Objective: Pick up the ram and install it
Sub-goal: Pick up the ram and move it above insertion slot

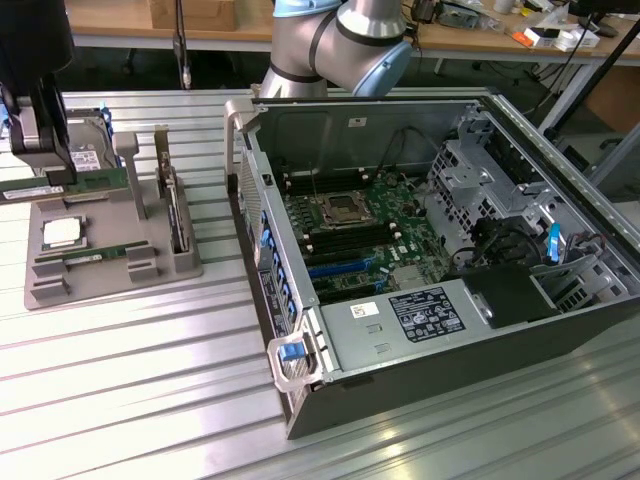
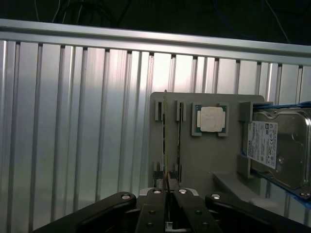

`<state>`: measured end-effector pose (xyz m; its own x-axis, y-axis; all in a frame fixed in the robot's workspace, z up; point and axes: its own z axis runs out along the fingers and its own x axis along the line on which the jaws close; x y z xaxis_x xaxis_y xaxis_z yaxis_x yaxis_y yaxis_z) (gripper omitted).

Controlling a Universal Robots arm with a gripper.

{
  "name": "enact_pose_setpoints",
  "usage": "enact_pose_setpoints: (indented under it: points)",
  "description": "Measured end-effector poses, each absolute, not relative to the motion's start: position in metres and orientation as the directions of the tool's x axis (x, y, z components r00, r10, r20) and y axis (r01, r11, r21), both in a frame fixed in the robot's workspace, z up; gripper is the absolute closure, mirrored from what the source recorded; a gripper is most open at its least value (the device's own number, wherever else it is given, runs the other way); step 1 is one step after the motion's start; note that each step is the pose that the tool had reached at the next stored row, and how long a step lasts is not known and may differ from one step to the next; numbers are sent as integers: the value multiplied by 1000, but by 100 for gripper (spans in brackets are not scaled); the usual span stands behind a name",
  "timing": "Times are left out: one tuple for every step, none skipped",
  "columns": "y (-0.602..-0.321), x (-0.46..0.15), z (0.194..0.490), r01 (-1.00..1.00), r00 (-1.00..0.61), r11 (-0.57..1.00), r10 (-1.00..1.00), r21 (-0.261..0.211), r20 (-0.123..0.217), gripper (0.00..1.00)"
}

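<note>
Exterior: hand above the grey tray, clamped on ram.
Wrist: hand pinches ram mid-length, board edge-on.
Judged light, stiff, thin, with fragile chips. Grip the flat faces and avoid twisting.

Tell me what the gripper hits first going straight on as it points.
Probably the grey holder right beneath it; the gripper, shut on the ram, points down at it. Depth is unclear.
</note>
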<state>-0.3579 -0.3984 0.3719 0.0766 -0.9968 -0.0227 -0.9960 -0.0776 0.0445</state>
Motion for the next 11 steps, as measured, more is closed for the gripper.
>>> enact_pose_setpoints:
  points:
    - [-398,-358,374,-996,77,-78,-997,45,-23,88]
    - [-398,-358,377,-996,77,-78,-997,45,-23,88]
    - [-398,-358,380,-996,77,-78,-997,45,-23,88]
    - [-398,-358,381,-996,77,-78,-997,45,-23,88]
    - [-398,-358,382,-996,77,-78,-997,45,-23,88]
    - [-398,-358,384,-996,77,-78,-997,45,-23,88]
    - [-398,-358,385,-996,77,-78,-997,44,-23,88]
    - [-398,-358,387,-996,77,-78,-997,45,-23,88]
    - [-398,-358,388,-996,77,-78,-997,45,-23,88]
    - [-398,-358,390,-996,77,-78,-997,45,-23,88]
    - [-398,-358,391,-996,77,-78,-997,44,-23,88]
